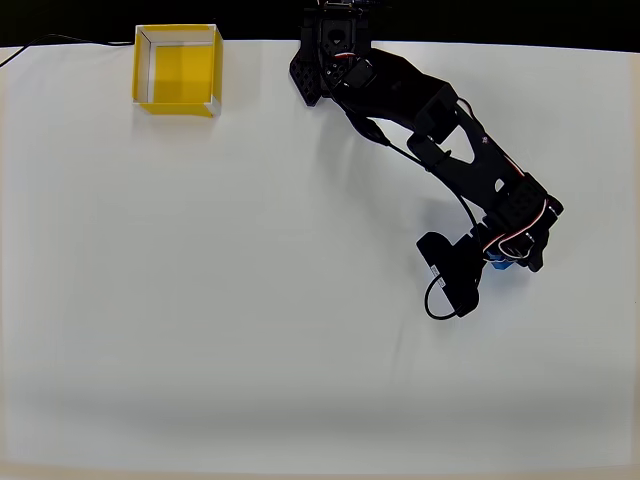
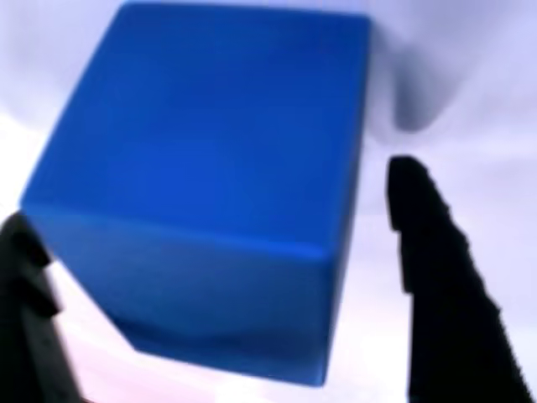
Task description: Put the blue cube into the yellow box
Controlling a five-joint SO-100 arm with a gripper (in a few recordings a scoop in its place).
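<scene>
Plainly, unmarked blue cube sits between fingers.

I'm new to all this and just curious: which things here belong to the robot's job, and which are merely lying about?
Part of the job:
- small solid bright-blue cube, between the black tool's fingers
- square open-topped yellow box, at the table's far left in the overhead view

Just there:
- white table
- black cable
</scene>
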